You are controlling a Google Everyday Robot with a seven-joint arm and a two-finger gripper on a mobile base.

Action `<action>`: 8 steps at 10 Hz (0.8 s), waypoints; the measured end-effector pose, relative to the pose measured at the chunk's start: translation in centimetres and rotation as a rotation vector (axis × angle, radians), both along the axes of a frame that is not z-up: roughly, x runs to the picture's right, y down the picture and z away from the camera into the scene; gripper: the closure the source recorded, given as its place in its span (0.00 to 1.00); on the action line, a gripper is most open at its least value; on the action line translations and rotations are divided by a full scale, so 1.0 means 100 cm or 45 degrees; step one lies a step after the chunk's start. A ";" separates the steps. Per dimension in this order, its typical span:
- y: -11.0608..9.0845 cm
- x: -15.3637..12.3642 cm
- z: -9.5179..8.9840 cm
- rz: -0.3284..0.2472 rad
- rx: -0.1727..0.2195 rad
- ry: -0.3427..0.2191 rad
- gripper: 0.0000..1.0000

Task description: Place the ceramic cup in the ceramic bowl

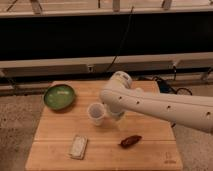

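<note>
tabletop (55,134), gripper (106,112) beside ceramic cup (96,114)

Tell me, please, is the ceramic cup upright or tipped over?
Upright: the ceramic cup stands on the wooden table, its round rim facing up; the gripper is right beside it.

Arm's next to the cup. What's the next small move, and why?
Probably ease the gripper onto the ceramic cup and grasp it: the gripper sits just beside the upright cup, which stands on the table, apart from the ceramic bowl.
</note>
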State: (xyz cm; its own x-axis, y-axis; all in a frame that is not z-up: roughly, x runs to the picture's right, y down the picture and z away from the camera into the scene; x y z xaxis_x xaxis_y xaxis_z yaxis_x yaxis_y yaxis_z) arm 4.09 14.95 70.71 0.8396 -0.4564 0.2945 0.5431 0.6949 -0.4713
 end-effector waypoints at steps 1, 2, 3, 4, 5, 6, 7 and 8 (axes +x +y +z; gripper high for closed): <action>0.001 -0.001 0.002 -0.015 -0.006 -0.009 0.20; 0.005 -0.002 0.005 -0.031 -0.016 -0.013 0.20; 0.006 -0.008 0.008 -0.047 -0.020 -0.032 0.20; 0.010 -0.012 0.013 -0.059 -0.025 -0.046 0.20; 0.013 -0.016 0.018 -0.072 -0.024 -0.059 0.20; 0.016 -0.021 0.021 -0.084 -0.027 -0.077 0.20; 0.016 -0.021 0.022 -0.094 -0.027 -0.083 0.20; 0.017 -0.022 0.024 -0.101 -0.032 -0.092 0.20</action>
